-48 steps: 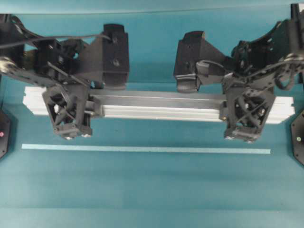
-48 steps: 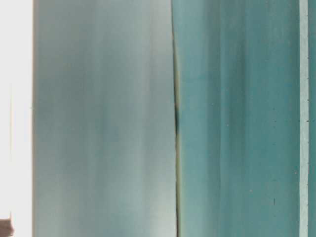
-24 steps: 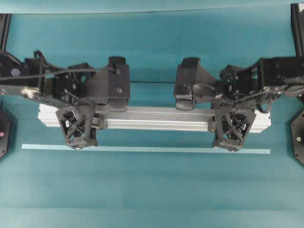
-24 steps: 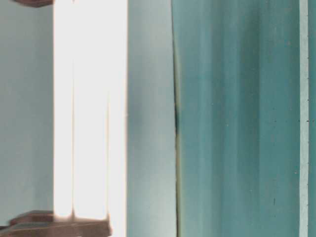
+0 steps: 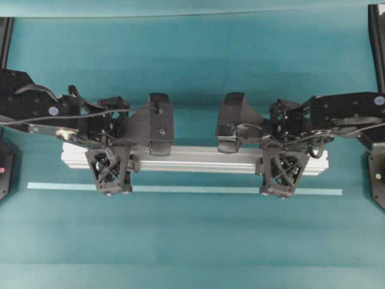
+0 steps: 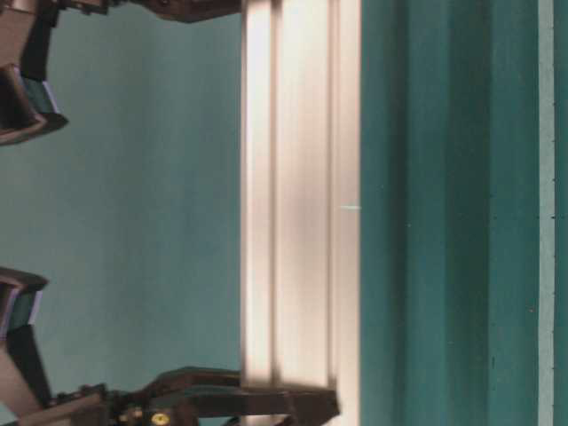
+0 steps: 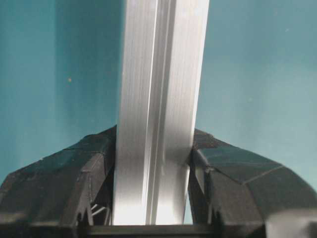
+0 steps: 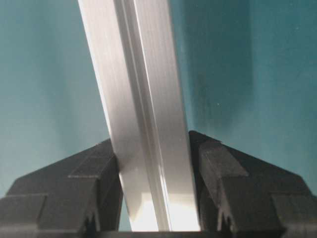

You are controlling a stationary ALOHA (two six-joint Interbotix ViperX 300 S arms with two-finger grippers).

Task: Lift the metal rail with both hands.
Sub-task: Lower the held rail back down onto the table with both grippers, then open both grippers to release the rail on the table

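The long silver-grey grooved aluminium rail (image 5: 198, 161) runs left to right across the teal counter (image 5: 192, 241) in the overhead view, its long axis parallel to the thin pale tape strip (image 5: 192, 189) just in front of it; the left black lattice-fingered hand (image 5: 109, 192) straddles it near its left end and the right black hand (image 5: 275, 194) near its right end, so each arm holds its own half and neither is the nearer one; both wrist views show the jaws closed narrowly on the rail's two long sides, the left hand's fingers (image 7: 94, 168) and the right hand's fingers (image 8: 218, 168) pressed against the metal with no gap visible, the bar running straight away from each camera between them; in the table-level view the rail appears bright and held well above the counter; the coming move, as I judge it, turns on the two grips sitting roughly evenly spaced from the middle along one straight axis; both arms should go down together at the same pace, or the bar will tilt and may twist in one grip.
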